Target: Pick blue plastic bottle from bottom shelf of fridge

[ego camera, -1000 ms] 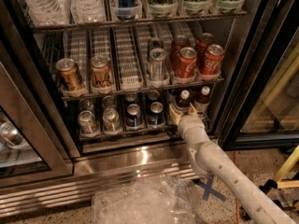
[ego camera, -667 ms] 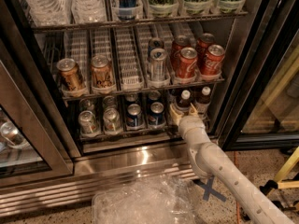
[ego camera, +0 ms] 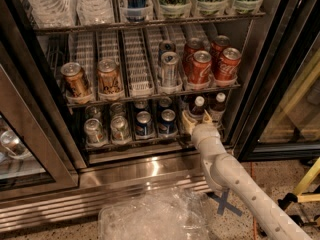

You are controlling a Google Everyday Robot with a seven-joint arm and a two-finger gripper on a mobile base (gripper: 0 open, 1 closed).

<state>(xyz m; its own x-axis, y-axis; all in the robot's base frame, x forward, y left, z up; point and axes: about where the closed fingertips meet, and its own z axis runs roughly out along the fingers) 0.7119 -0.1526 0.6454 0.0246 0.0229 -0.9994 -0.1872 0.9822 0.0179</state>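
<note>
Gripper (ego camera: 196,122) sat at bottom shelf (ego camera: 130,145), at blue plastic bottle (ego camera: 198,105); twin bottle (ego camera: 218,103) hemmed right, blue cans (ego camera: 144,123) left, red-can rack (ego camera: 125,98) overhead.

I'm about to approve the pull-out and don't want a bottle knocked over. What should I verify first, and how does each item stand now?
1. Fridge door open, bottom shelf exposed: ok.
2. Gripper at that shelf's right end, in front of the blue plastic bottle: ok.
3. Bottle upright, white cap showing: ok.
4. Firm hold on the bottle: cannot tell.
5. Gap to the twin bottle on its right: cannot tell.
</note>
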